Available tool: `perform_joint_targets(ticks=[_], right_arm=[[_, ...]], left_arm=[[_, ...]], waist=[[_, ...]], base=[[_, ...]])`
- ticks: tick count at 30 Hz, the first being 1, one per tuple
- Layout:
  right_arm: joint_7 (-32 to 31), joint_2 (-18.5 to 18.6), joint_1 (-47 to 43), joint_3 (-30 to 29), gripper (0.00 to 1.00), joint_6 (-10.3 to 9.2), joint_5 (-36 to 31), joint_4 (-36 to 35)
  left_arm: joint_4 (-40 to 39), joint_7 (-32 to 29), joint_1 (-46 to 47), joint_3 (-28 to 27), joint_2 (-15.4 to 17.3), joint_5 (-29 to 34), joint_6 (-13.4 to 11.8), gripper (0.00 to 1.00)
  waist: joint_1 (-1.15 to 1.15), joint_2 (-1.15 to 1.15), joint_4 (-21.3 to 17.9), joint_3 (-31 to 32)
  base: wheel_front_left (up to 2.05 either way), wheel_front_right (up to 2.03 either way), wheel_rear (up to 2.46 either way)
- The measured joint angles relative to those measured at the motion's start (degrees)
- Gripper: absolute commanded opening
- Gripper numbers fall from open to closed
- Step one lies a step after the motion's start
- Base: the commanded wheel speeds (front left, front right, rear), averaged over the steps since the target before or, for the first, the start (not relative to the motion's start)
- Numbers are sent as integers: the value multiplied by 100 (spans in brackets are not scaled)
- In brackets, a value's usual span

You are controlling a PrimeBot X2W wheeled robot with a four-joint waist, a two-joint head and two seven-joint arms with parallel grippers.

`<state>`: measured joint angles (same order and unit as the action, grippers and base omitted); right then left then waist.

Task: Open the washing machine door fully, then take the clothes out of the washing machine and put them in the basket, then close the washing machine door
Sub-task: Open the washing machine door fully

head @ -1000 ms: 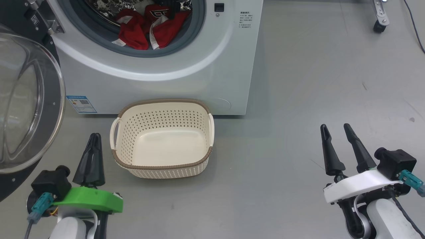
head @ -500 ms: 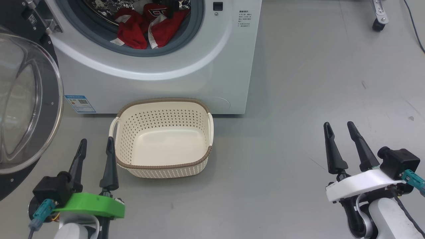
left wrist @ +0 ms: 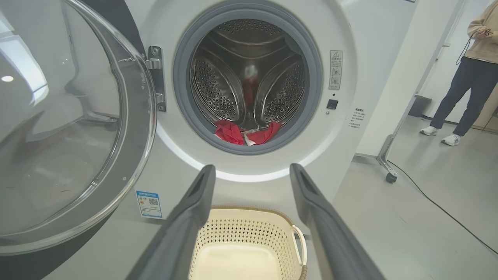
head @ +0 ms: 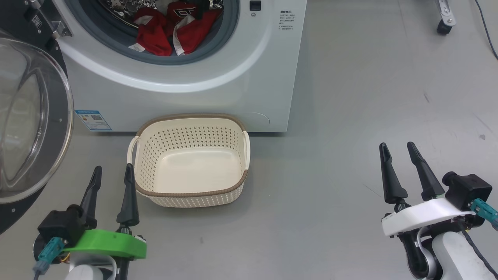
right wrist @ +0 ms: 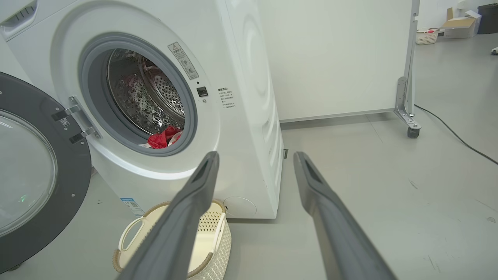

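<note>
- Currently the washing machine door (head: 35, 116) stands wide, left of the washing machine (head: 233, 77): opening done.
- The clothes (head: 171, 31) lie inside it; the basket (head: 194, 191), just in front, holds nothing.
- The left hand (head: 113, 167) and right hand (head: 397, 144) stand spread wide, nothing held.
- Remaining: unloading, door closing.

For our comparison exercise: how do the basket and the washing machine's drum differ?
The basket is empty; the drum holds red clothes. The basket is cream plastic, the drum shiny steel. The basket opens upward, the drum forward. Both are perforated.
</note>
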<state>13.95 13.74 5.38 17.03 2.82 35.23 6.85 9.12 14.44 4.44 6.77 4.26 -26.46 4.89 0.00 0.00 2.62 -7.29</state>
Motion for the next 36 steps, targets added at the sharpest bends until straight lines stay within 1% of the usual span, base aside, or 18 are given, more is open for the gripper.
perform_joint_targets(ticks=[21,36], right_arm=[[1,-35,0,-7,100,8,-8,32],[4,-53,0,-3,100,31,-9,83]], left_arm=[[-165,0,-3,41,-31,-30,27,100],[-221,0,-29,52,-51,-60,46,100]], waist=[[0,0,11,8],[0,0,51,53]], base=[[2,-2,0],[48,-48,0]])
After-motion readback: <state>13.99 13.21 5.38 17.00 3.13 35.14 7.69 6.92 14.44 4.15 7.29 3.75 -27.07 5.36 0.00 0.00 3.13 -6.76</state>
